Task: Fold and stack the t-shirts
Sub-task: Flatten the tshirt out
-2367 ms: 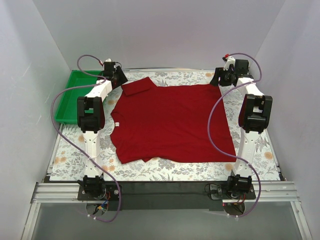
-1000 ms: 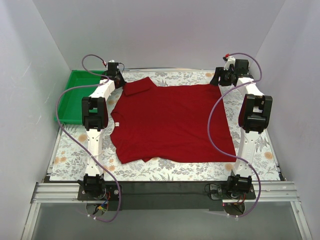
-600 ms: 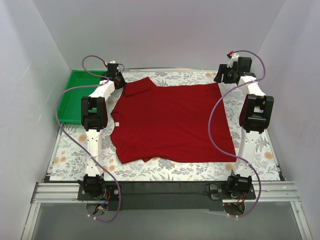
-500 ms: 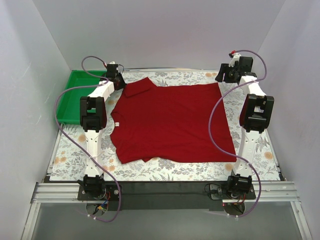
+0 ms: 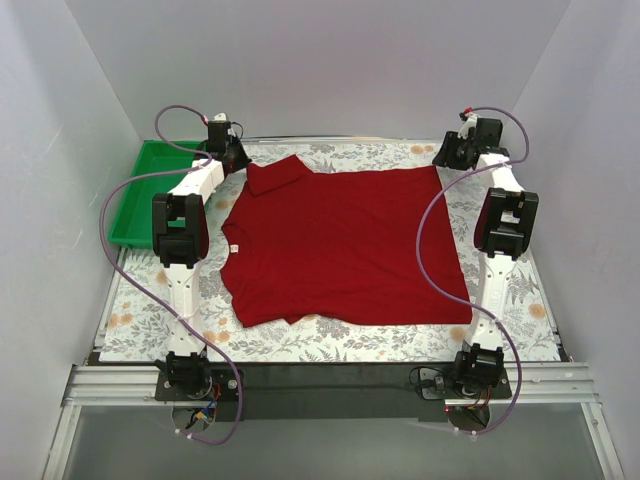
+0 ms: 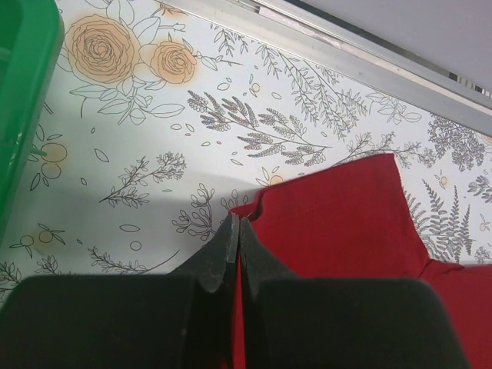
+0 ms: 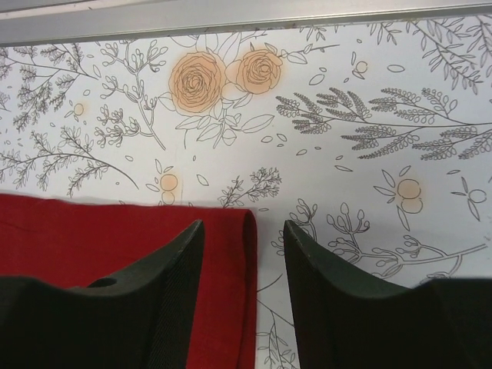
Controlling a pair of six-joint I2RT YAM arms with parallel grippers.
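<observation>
**Item 1: t-shirt** (image 5: 340,245). Dark red, short-sleeved, qty 1. Lies flat on floral worktop (image 5: 140,300). Spread between the two sets of jaws and from them back toward the arm bases. Small white label (image 5: 233,247) at neck, on L side, roughly midway between L jaws and the bases. One sleeve (image 5: 275,172) at far L corner, right at L jaws. Hem along R side, its far corner at R jaws.

**Item 2: left gripper** (image 6: 236,227). Jaws pressed together, no gap at tips. Tips sit on corner of sleeve edge. Thin red strip shows in seam between the two fingers. Clamped on t-shirt cloth.

**Item 3: right gripper** (image 7: 242,224). Jaws apart, low over worktop. Rolled hem edge of shirt sits in the gap. One finger (image 7: 173,269) over red cloth, the other over bare floral print. Cloth not clamped.

**Item 4: green tray** (image 5: 145,180). To L of L jaws, apart from shirt. Rim also shows at edge of L wrist view.

**Item 5: metal rail** (image 7: 231,19). Runs along far edge of worktop, beyond both jaws.

**Item 6: purple cables** (image 5: 432,250). One per arm, looping back from behind jaws toward bases. R loop hangs over hem side of shirt.
</observation>
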